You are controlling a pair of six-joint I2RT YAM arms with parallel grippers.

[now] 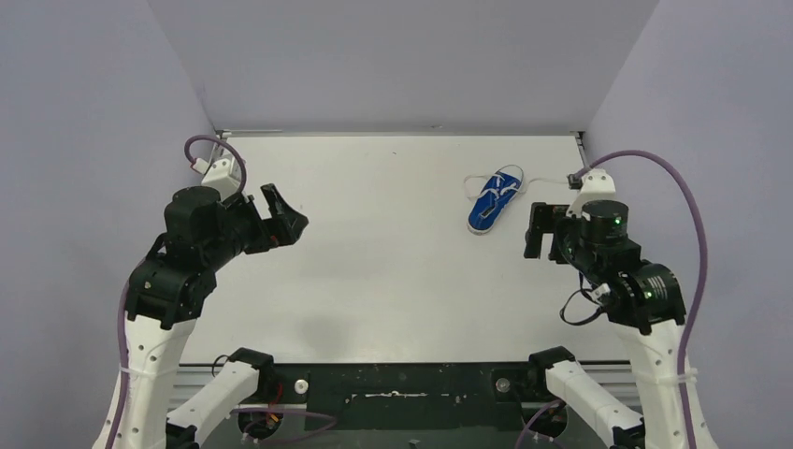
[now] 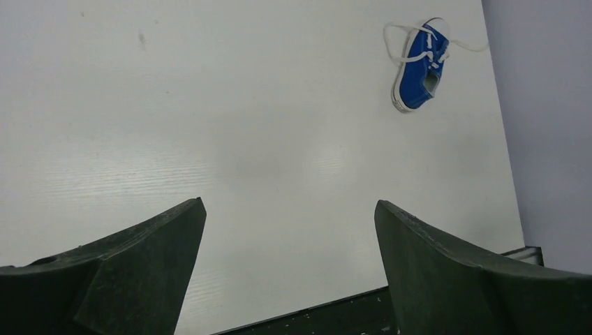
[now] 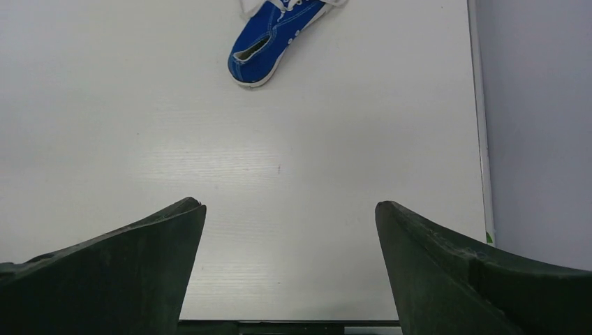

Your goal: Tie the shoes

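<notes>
A small blue sneaker [image 1: 493, 201] with white sole rim and loose white laces lies on the white table at the back right. It also shows in the left wrist view [image 2: 419, 66] and at the top of the right wrist view [image 3: 269, 38], where its toe is cut off by the frame. Its laces trail untied around the toe end. My left gripper [image 1: 285, 213] is open and empty, raised over the table's left side, far from the shoe. My right gripper [image 1: 536, 229] is open and empty, just right of and nearer than the shoe, not touching it.
The white table [image 1: 393, 271] is bounded by grey walls at the back and both sides. Its right edge [image 3: 478, 125] runs close to the shoe. A dark strip with the arm bases lies along the near edge [image 1: 393, 398].
</notes>
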